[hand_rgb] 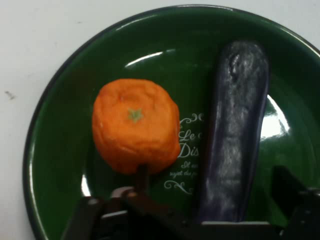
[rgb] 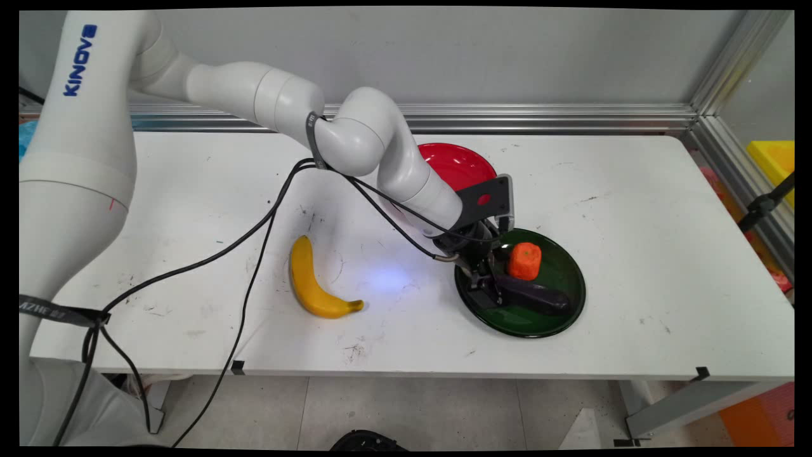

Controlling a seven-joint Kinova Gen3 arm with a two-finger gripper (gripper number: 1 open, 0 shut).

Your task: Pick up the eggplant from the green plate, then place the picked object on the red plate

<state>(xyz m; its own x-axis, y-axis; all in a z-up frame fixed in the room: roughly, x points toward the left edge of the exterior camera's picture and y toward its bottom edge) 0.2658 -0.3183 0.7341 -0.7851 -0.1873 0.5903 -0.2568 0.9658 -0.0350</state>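
Black pincer (hand_rgb: 215,200) stands open astride the purple eggplant (hand_rgb: 235,135) in the green plate (hand_rgb: 55,165), beside the orange (hand_rgb: 135,125).

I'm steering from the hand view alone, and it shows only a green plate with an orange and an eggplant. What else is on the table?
Observer: A yellow banana lies on the table, apart from the green plate, to its left in the main view.
Operator: Any other dish?
Observer: A red bowl sits behind the green plate, toward the wall, partly hidden by the arm.
Operator: Where is my hand over the plate?
Observer: The hand is low over the plate's left part, at the eggplant's left end.
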